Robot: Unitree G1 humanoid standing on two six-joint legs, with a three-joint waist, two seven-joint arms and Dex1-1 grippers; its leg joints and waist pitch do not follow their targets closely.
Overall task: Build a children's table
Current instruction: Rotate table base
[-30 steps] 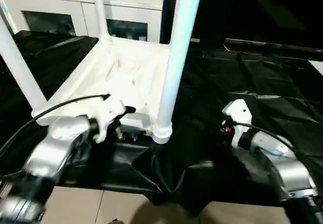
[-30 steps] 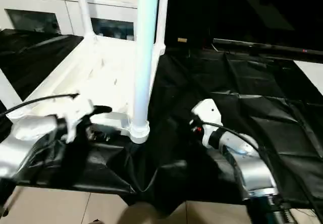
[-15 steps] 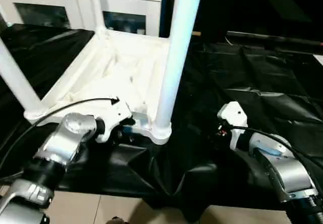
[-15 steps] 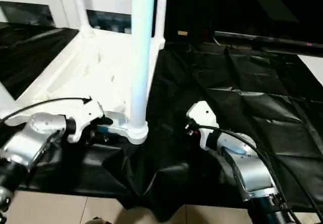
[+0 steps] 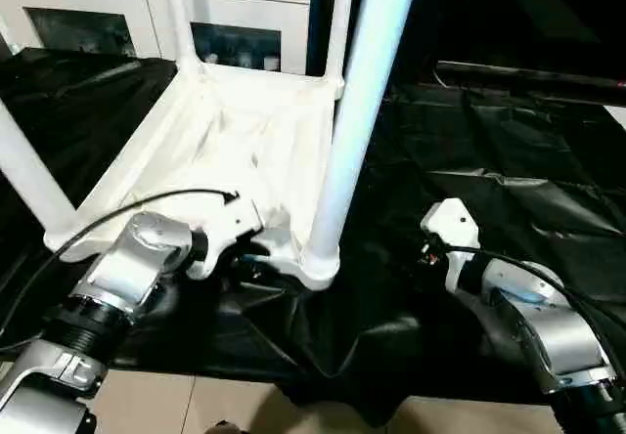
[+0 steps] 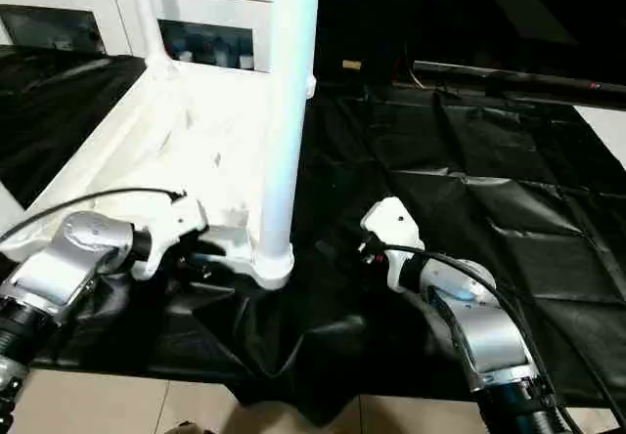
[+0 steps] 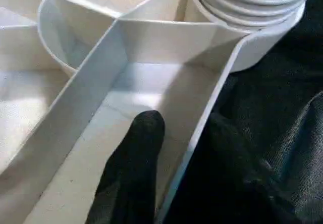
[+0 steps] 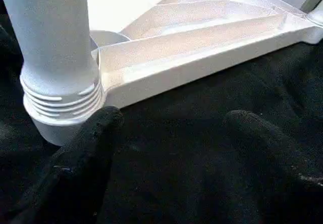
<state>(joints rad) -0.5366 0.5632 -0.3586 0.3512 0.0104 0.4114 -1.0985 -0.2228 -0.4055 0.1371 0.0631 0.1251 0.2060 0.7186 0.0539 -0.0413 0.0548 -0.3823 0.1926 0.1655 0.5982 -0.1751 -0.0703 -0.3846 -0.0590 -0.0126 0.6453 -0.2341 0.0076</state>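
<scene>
Left eye view, table: the white table [image 5: 249,141] lies upside down on a black sheet [image 5: 489,190] in the upper left half of the frame, ribbed underside up, with four legs standing in the corner sockets.
Left eye view, near leg: the closest leg [image 5: 357,111] rises from the lower centre to the top edge, its ribbed foot seated in the front corner socket.
Left eye view, left gripper: the left gripper [image 5: 256,263] sits at lower left, right at the table's front edge beside that socket.
Left eye view, right gripper: the right gripper [image 5: 427,254] rests lower right of centre over the black sheet, apart from the table.
Left eye view, background: a white cabinet [image 5: 147,14] with glass doors runs along the top left.
Left wrist view, claw: one black finger [image 7: 132,168] lies inside the table's rim and the other sits outside it, so the claw straddles the rim wall; whether it is pressing on it, I cannot tell.
Left wrist view, socket: the ribbed leg end sits at the top of the frame.
Right wrist view, claw: two black fingers [image 8: 86,153] stand wide apart, released, holding nothing, above the black sheet.
Right wrist view, table: the leg in its socket fills the upper left, the table's edge running to the upper right.
</scene>
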